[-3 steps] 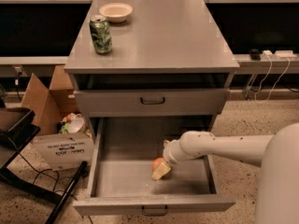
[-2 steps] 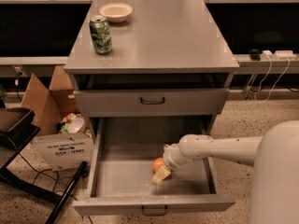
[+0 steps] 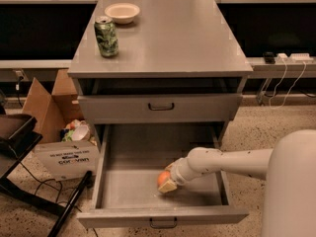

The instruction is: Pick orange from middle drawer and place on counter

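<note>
The orange (image 3: pixel 162 177) lies on the floor of the open middle drawer (image 3: pixel 128 191), about midway across and near the front. My gripper (image 3: pixel 167 181) is down inside the drawer, right at the orange and touching it, with my white arm reaching in from the right. The arm hides the orange's right side. The counter (image 3: pixel 173 38) is the grey top of the cabinet above.
A green soda can (image 3: pixel 106 36) and a cream bowl (image 3: pixel 122 12) stand at the counter's left. A shut drawer front (image 3: pixel 160 106) sits above the open drawer. An open cardboard box (image 3: pixel 59 132) and a black stand (image 3: pixel 19 147) are on the floor to the left.
My gripper has shifted slightly left and toward the drawer's front. The orange has moved with it.
</note>
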Tool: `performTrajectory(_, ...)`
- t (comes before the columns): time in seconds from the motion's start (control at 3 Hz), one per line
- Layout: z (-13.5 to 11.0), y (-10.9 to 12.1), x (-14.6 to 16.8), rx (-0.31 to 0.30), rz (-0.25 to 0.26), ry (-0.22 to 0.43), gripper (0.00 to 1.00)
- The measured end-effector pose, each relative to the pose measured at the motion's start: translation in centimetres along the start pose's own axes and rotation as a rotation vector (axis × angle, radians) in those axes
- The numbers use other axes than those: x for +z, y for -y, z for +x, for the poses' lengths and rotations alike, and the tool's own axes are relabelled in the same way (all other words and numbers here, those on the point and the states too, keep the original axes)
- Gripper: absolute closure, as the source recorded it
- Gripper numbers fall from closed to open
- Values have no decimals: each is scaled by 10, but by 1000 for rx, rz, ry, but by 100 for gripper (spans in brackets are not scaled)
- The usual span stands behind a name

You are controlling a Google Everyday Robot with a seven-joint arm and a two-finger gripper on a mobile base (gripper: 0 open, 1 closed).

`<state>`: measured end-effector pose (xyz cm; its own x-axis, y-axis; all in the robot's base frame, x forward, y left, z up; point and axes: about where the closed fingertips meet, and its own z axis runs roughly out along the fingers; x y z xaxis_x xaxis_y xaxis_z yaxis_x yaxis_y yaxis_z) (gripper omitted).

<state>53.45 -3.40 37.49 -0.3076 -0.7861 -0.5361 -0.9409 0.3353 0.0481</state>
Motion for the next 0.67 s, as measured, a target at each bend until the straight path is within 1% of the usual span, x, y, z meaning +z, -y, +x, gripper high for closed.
performTrajectory(0.67, 0, 0, 0, -1, 0, 0, 89)
